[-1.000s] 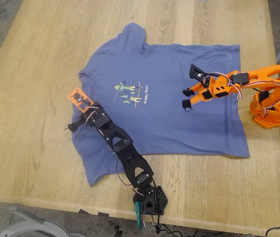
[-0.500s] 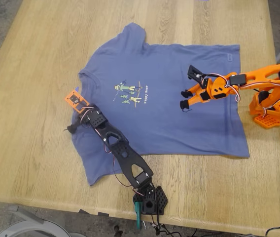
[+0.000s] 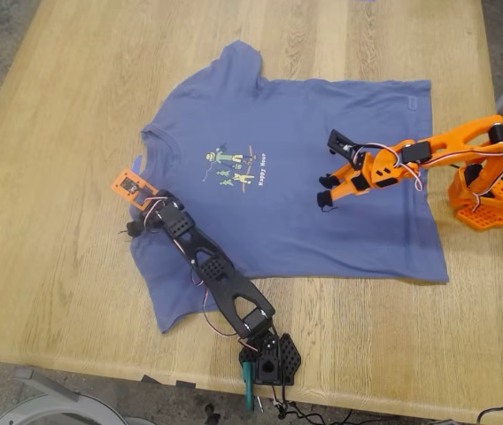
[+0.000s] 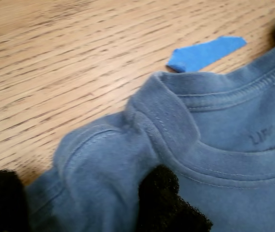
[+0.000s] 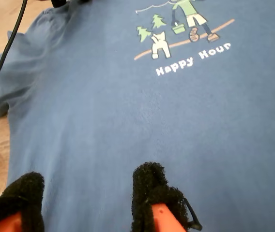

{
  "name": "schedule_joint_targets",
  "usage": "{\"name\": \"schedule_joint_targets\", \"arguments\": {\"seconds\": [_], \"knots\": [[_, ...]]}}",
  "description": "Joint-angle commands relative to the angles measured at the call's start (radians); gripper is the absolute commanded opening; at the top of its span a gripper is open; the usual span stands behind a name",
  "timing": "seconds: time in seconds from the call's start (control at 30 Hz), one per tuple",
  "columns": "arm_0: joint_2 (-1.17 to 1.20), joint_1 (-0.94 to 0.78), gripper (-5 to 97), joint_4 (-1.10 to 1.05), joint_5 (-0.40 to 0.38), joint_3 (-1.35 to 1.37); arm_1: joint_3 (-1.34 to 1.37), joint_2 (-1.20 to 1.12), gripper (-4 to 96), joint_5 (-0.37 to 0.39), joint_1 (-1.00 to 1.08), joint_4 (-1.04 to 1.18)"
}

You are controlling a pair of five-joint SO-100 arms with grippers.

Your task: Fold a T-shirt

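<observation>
As you scan the exterior view from its left, you meet bare wooden table [image 3: 57, 106] and then the collar end of the slate-blue T-shirt [image 3: 322, 230], which lies spread flat, chest side up, across the middle of the tabletop. My first gripper [image 3: 132, 208], on the black arm, sits right at that collar edge. Its jaws are spread, and in the first wrist view you can see one black pad [image 4: 166, 203] resting on the cloth below the collar [image 4: 234, 92] while the other pad sits at the fabric's edge, with a rucked fold of shirt between them. A scrap of blue tape [image 4: 205, 52] lies on the wood just beyond the collar.

Moving on, you find the cartoon print [image 3: 234, 166] with its white lettering near the shirt's centre. Further toward the exterior view's right, my second gripper [image 3: 327, 170], on the orange arm, hangs over the shirt's lower body. Its jaws are also spread wide, holding nothing; the second wrist view shows plain cloth between the two black pads [image 5: 152, 188] and the print [image 5: 176, 29] ahead of them. The orange arm's base [image 3: 482, 199] stands on the table just past the hem.
</observation>
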Motion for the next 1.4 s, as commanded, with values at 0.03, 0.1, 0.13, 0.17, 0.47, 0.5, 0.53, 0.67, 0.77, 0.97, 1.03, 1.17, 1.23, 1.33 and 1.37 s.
{"name": "schedule_joint_targets", "arguments": {"seconds": [0.03,0.1,0.13,0.17,0.47,0.5,0.53,0.67,0.77,0.97,1.03,1.17,1.23,1.33,1.37], "knots": [[0.038,0.043,29,0.015,-0.028,-0.046,-0.14,-0.091,29.0,-0.002,-0.011,-0.046],[0.04,0.052,25,0.017,-0.029,-0.046,-0.199,-0.156,29.0,-0.005,-0.017,-0.055],[0.04,0.058,22,0.018,-0.029,-0.046,-0.227,-0.189,29.0,-0.005,-0.021,-0.061],[0.04,0.063,21,0.018,-0.032,-0.046,-0.25,-0.216,29.0,-0.006,-0.026,-0.064],[0.021,0.104,31,0.017,-0.006,-0.046,-0.295,-0.299,28.5,-0.008,-0.046,-0.078],[0.017,0.106,32,0.017,-0.005,-0.046,-0.296,-0.301,28.4,-0.008,-0.048,-0.078],[0.014,0.107,34,0.017,-0.002,-0.046,-0.299,-0.302,28.3,-0.008,-0.049,-0.08],[-0.011,0.117,37,0.025,0.003,-0.046,-0.301,-0.304,27.7,-0.005,-0.054,-0.077],[-0.031,0.124,33,0.051,-0.006,-0.046,-0.298,-0.308,26.1,-0.002,-0.052,-0.08],[-0.063,0.118,19,0.078,-0.032,-0.046,-0.288,-0.308,24.8,0.005,-0.028,-0.072],[-0.067,0.112,14,0.083,-0.035,-0.046,-0.288,-0.311,24.8,0.005,-0.02,-0.067],[-0.084,0.103,0,0.087,-0.038,-0.046,-0.296,-0.333,24.3,0.006,-0.017,-0.071],[-0.092,0.104,0,0.086,-0.038,-0.046,-0.302,-0.348,24.3,0.008,-0.021,-0.072],[-0.101,0.114,0,0.074,-0.044,-0.046,-0.311,-0.374,24.9,0.015,-0.029,-0.08],[-0.103,0.117,0,0.074,-0.051,-0.046,-0.311,-0.383,24.9,0.017,-0.031,-0.092]]}}
